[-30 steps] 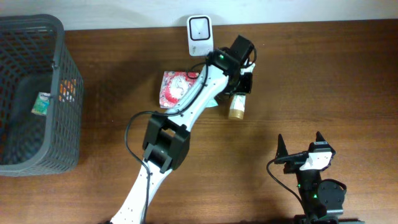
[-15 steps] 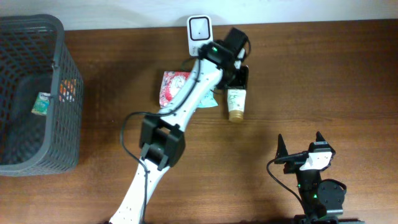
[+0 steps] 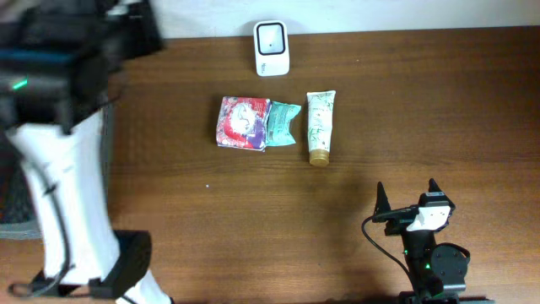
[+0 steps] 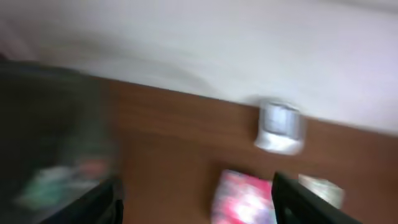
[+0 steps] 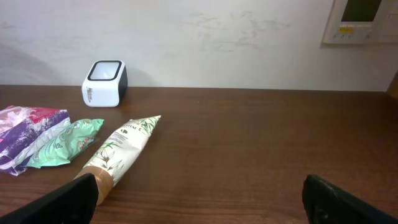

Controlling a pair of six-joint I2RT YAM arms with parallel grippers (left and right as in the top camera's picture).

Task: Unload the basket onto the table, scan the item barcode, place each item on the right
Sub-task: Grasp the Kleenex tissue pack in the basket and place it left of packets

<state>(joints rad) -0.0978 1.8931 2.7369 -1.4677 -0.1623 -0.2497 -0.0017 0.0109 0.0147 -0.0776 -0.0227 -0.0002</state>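
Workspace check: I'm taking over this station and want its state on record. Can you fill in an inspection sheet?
Surface: brown wooden table, no spills seen.
Job's things: white scanner upright at the far edge; tube lying flat in front of it, cap toward the robot, touched by neither hand.
Clutter: red packet and green packet side by side, left of the tube; basket only a dark blur at far left.
Hands: left hand open, empty, its view blurred; right hand open, empty, near the front edge.
Cables: black cable looped beside the right hand.
Surroundings: white wall behind; wall panel at upper right.
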